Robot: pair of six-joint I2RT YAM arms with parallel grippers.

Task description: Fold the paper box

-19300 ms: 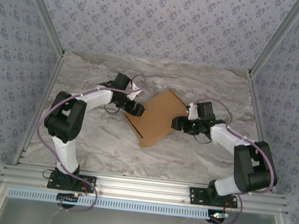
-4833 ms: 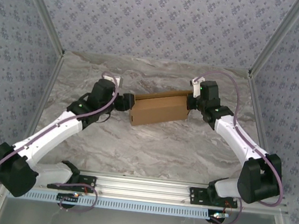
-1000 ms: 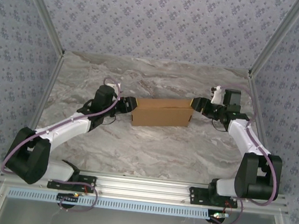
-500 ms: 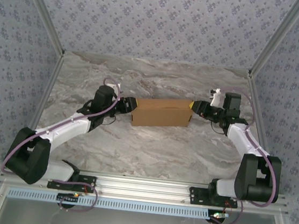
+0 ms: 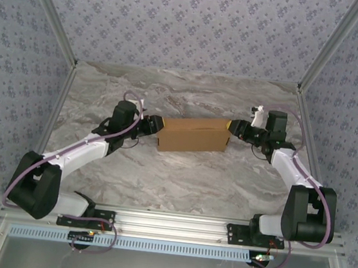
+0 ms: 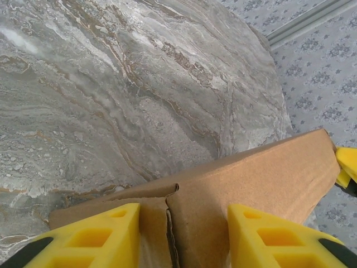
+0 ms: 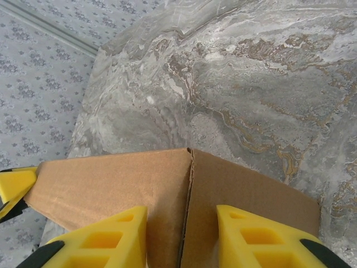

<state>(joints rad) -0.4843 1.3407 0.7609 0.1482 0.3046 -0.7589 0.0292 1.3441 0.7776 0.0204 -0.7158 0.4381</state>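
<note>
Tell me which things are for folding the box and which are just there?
For the job: paper box, left gripper, right gripper, one at each end of it.
Just there: marble table, patterned walls.

paper box (image 6: 245, 184): near end cut off | left claw (image 6: 184, 223): grip unclear

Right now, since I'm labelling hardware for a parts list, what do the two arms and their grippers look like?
Both arms, left arm and right arm, have white links with black joints and a purple cable running alongside. The left gripper and right gripper carry yellow fingers with cut-out pockets and black trim.
</note>
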